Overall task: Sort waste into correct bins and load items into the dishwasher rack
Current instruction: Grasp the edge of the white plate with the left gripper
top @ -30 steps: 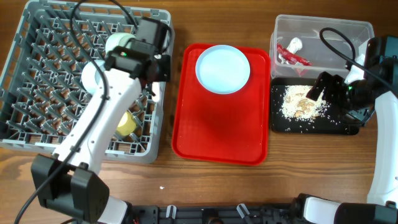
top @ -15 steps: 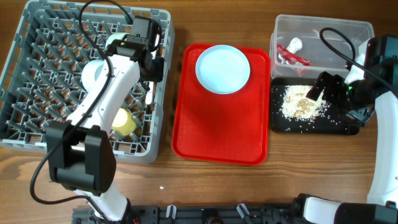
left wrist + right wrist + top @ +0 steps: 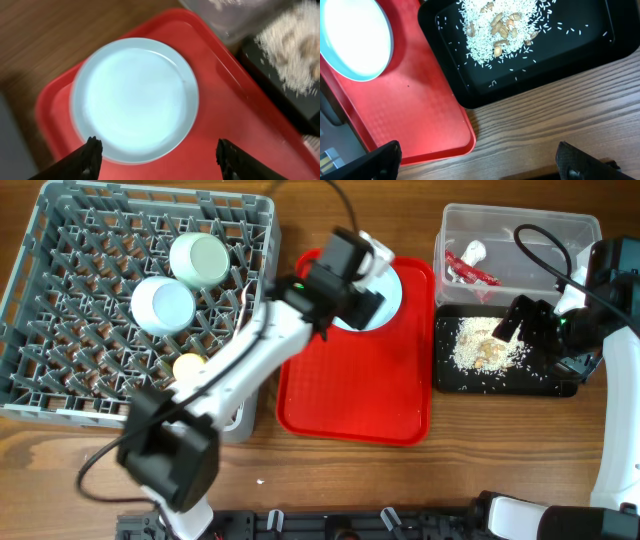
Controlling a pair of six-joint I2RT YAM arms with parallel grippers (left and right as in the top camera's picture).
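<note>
On the far end of the red serving tray (image 3: 350, 390), in the middle of the counter (image 3: 350, 480), a round pale-blue plate (image 3: 134, 99) lies flat, right side up and empty. It looks stiff and glossy, probably light, and likely slick under hard fingertips. Because it sits flush on the tray, the low raised rim is the only place to take hold. The best grip would seem to be one finger inside the lip and one outside, at the edge nearest the arm. A loose pinch could let it skate across the tray or swing once lifted.

The left pincer (image 3: 159, 150) hangs above the plate. Its two dark fingers are spread apart over the plate's near edge and hold nothing.

To the left stands the grey dishwasher rack (image 3: 60, 300). It already holds two pale mint bowls (image 3: 200, 258) and a small yellow cup (image 3: 188, 366) among its pegs.

To the right of the red tray, the shallow black tray (image 3: 520, 380) holds a heap of rice-like scraps (image 3: 480, 345). Beyond it, the clear tub (image 3: 560, 240) contains the crumpled red wrapper (image 3: 470, 270).

The right pincer (image 3: 480, 157) hovers over the black tray's right side. Its fingers are spread wide and it holds nothing.
</note>
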